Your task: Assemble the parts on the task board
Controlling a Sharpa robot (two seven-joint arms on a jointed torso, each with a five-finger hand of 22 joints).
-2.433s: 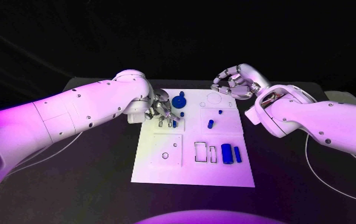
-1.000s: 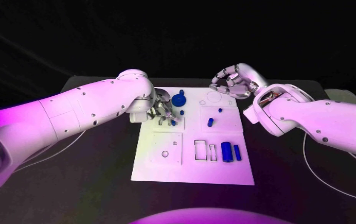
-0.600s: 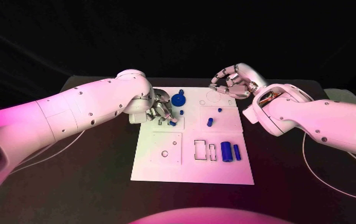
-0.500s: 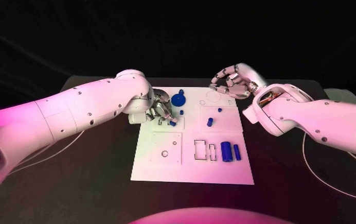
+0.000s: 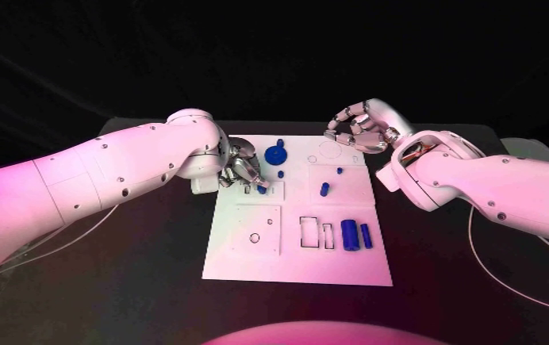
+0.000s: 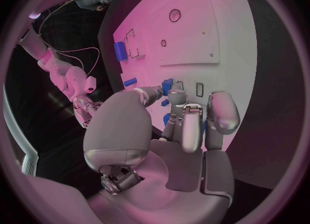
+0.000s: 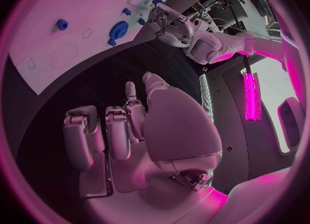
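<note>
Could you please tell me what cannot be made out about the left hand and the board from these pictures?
- Head view: whether the left hand holds the small blue part by its fingers; too small.
- Left wrist view: the fingers cover most of that part.
- Head view: the task board recesses beneath the left hand are hidden.

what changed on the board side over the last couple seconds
The left hand drew slightly back toward the task board's left edge, staying low over the small slots with fingers around a blue part. The right hand stayed curled and empty above the far right corner. The loose blue parts did not move.
</note>
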